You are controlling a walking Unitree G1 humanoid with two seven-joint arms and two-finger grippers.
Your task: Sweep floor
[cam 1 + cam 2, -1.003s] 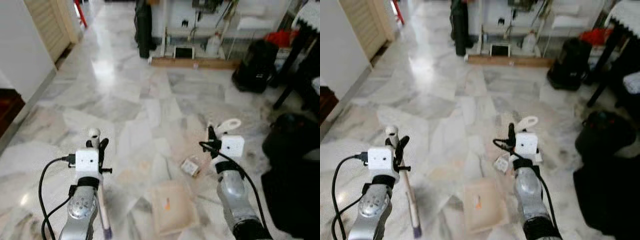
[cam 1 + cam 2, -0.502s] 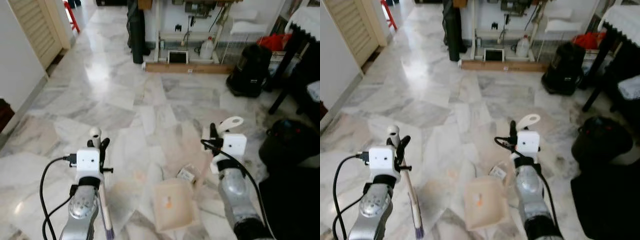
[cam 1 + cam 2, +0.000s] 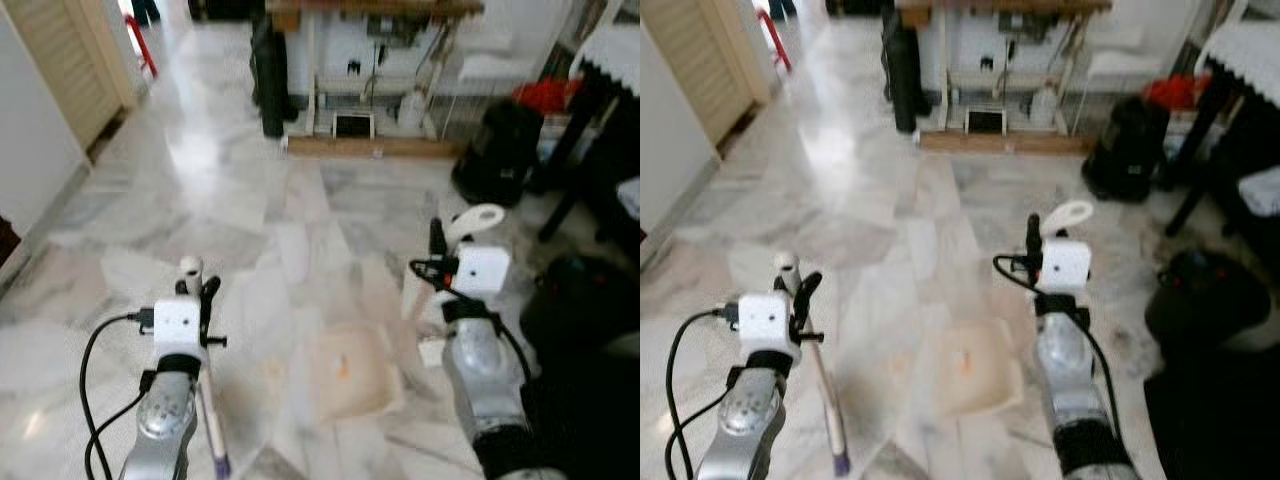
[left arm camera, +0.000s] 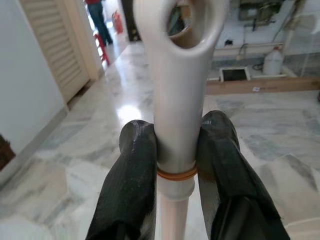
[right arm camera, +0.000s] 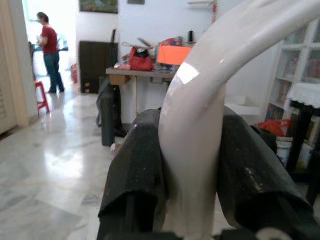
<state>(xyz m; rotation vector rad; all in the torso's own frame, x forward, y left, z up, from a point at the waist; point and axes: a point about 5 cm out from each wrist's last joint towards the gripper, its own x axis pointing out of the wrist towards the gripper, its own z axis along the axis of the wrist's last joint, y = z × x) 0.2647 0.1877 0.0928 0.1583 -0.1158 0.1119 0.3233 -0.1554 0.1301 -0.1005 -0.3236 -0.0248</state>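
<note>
Left gripper [image 3: 197, 287] clamped on thin white plastic broom handle [image 4: 173, 100]; both black fingers [image 4: 131, 165] pressed against shaft just below hanging loop. Long axis of broom handle: steep, loop end up at gripper, shaft dropping toward 6 o'clock past the silver forearm, purple-tipped lower end [image 3: 219, 463] near floor at frame bottom.

Right gripper [image 3: 452, 240] closed around curved white plastic dustpan handle [image 5: 200, 110], fingers on both sides. Handle loop up toward 1 o'clock from wrist; stem going down to floor beside forearm.

Pale beige flat dustpan tray [image 3: 352, 372] with small orange mark flat on grey-veined white marble floor [image 3: 250, 190], between the two arms, at 8 o'clock from right gripper and 4 o'clock from left gripper. Nearer right arm. Mouth direction: cannot tell, blurred. Small pale scrap [image 3: 432, 351] on floor touching right forearm outline, just right of tray; identity unclear.

Key relation for next stroke: broom head end low on left, tray to its right at roughly 2 o'clock, so a left-to-right sweep looks likely. Judgement only.

Far background, 12 o'clock: black upright bag [image 3: 272, 70], white shelf rack [image 3: 380, 60]. Person in red top [image 5: 48, 55] at doorway, well apart.
</note>
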